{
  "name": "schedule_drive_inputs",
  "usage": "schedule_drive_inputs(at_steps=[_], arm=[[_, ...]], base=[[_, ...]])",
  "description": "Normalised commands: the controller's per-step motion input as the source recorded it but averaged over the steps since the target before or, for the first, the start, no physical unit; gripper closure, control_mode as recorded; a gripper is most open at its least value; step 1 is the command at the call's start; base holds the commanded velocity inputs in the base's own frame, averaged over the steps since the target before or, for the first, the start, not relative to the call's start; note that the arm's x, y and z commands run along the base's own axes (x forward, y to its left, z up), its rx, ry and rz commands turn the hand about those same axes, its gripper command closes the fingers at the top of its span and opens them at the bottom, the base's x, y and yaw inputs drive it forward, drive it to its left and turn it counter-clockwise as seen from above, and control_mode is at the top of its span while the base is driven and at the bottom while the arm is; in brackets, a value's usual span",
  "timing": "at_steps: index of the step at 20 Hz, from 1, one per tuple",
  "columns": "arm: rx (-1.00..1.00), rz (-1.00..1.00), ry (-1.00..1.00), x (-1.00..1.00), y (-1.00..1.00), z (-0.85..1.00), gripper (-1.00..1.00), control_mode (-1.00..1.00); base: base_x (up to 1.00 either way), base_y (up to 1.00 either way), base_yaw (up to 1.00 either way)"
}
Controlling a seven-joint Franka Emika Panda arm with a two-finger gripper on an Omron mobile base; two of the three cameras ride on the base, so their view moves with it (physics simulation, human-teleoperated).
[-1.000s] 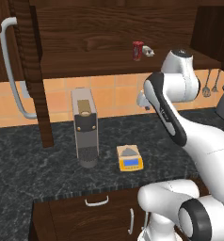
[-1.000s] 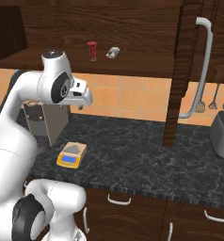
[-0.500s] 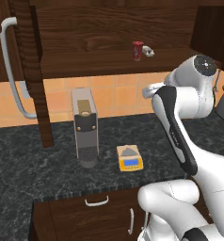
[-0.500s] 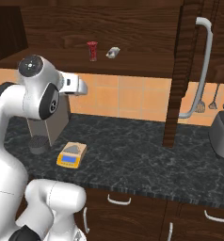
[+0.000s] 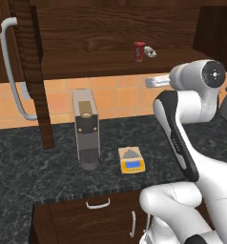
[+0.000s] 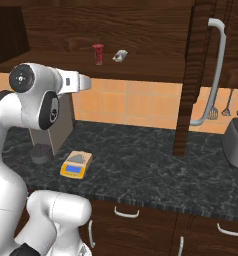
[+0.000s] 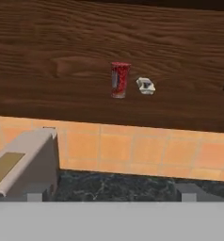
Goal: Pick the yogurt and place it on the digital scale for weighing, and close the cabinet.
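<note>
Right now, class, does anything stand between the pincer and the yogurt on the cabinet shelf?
Nothing visible does. The yogurt stands upright on the shelf straight ahead of the open pincer; the small packet lies beside it, off the direct line.

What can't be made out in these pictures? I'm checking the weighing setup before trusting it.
- Digital scale: display strip too small to read in either base view.
- Yogurt: label print blurred in the hand view.
- Small packet beside it: too small to identify.
- Cabinet: top cut off by the upper edge in both base views.
- Coffee machine: cropped at the hand view's left edge.
</note>
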Motion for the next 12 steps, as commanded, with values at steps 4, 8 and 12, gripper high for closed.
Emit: schedule_drive_inputs(at_steps=[4, 8, 12], arm=[[0.09, -0.13, -0.13, 0.19, 0.0, 0.41, -1.0, -1.0], [0.19, -0.09, -0.02, 0.33, 0.0, 0.28, -1.0, -1.0], [0.22, 0.0, 0.0, 0.49, 0.0, 0.17, -1.0, -1.0]], base=[[0.0, 0.0, 0.0], [0.0, 0.0, 0.0], [0.0, 0.0, 0.0]])
